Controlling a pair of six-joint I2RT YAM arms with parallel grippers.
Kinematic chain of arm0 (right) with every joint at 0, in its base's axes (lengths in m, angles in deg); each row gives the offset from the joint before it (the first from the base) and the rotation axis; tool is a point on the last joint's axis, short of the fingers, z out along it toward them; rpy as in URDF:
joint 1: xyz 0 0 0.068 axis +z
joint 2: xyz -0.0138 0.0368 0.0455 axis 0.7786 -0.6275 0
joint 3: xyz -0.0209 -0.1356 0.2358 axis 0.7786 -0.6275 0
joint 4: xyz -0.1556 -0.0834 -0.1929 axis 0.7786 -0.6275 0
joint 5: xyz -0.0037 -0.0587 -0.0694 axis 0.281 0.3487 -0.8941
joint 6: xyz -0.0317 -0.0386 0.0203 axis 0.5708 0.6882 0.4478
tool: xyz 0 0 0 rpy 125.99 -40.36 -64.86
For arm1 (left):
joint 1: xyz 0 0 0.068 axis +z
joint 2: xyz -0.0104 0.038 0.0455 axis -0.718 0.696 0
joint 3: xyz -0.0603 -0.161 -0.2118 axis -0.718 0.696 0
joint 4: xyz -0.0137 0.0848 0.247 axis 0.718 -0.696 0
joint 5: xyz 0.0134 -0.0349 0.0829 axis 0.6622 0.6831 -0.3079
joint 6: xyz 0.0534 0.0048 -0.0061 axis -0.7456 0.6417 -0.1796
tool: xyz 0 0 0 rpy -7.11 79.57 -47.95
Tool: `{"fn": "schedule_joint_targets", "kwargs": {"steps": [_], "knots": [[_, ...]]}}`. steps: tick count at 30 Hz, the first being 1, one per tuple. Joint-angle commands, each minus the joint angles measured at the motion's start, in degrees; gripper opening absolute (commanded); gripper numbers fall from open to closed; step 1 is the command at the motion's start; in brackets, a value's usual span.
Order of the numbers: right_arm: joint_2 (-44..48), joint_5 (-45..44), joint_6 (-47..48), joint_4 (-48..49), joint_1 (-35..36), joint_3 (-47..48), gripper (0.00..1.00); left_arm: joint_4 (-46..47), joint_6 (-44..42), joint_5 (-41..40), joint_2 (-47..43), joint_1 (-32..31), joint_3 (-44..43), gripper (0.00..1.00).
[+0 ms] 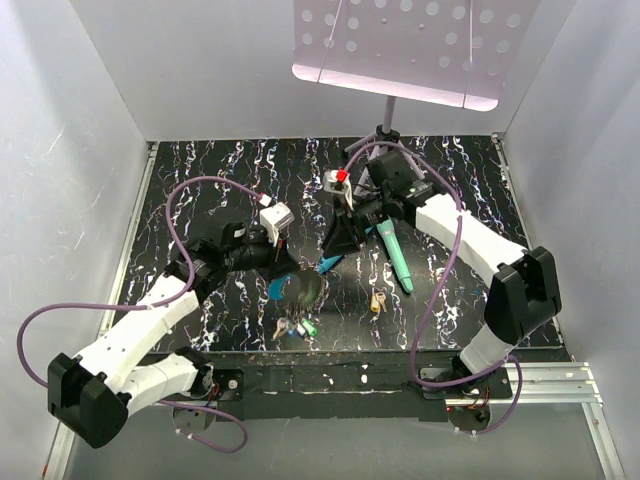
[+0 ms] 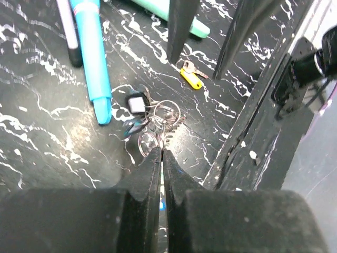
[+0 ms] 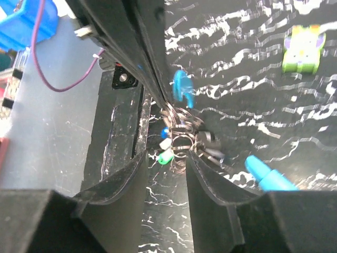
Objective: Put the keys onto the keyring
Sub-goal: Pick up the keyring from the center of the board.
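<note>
**Top view.** My left gripper (image 1: 288,272) sits at the 12 o'clock edge of the keyring (image 1: 303,293). A blue object is at the ring's 9 o'clock, and a bunch of keys (image 1: 296,326) lies at its 6 o'clock. My right gripper (image 1: 332,256) hovers at the ring's 2 o'clock. A loose yellow key (image 1: 377,300) lies well apart at 3 o'clock. Neither jaw gap can be read from here.

**Left wrist view.** My left jaws are narrowed to a slit and appear pinched on the ring's wire. The hold is at the very tips, so I judge that a sideways tug could slip the wire free. This view shows the yellow key's blade, and a blue marker (image 2: 95,63) at the ring's 10 o'clock.

**Right wrist view.** My right jaws stand part open and frame the bunch, including a green-headed key (image 3: 166,156). Closing now risks catching several keys at once, or striking the left fingers (image 3: 145,52). Only this view shows that crowding.
</note>
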Motion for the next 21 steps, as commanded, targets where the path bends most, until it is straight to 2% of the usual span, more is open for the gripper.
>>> {"fn": "schedule_joint_targets", "kwargs": {"steps": [1, 4, 7, 12, 17, 21], "knots": [[-1.73, 8.39, 20.57, -18.1, -0.58, 8.2, 0.44, -4.04, -16.42, 5.56, -2.38, 0.26, -3.1, 0.0], [-2.61, 9.36, 19.1, -17.51, -0.84, 8.66, 0.44, -6.5, -20.64, 1.34, -1.86, 0.26, -5.37, 0.0], [-1.65, 9.01, 14.36, -12.51, -0.93, 6.12, 0.44, -8.61, -23.9, -3.05, -0.8, 0.26, -8.54, 0.0], [-0.42, 8.48, 10.13, -8.01, -1.45, 2.16, 0.44, -9.41, -26.29, -3.77, 0.34, 0.26, -10.4, 0.0], [-0.59, 8.66, 9.86, -7.92, -1.54, -1.27, 0.44, -4.33, -16.9, 0.36, -0.44, -1.4, -1.1, 0.0], [-1.21, 8.92, 10.91, -8.97, -1.54, -2.33, 0.44, 4.03, -6.71, -2.17, -2.64, -6.58, 7.87, 0.0]]}}
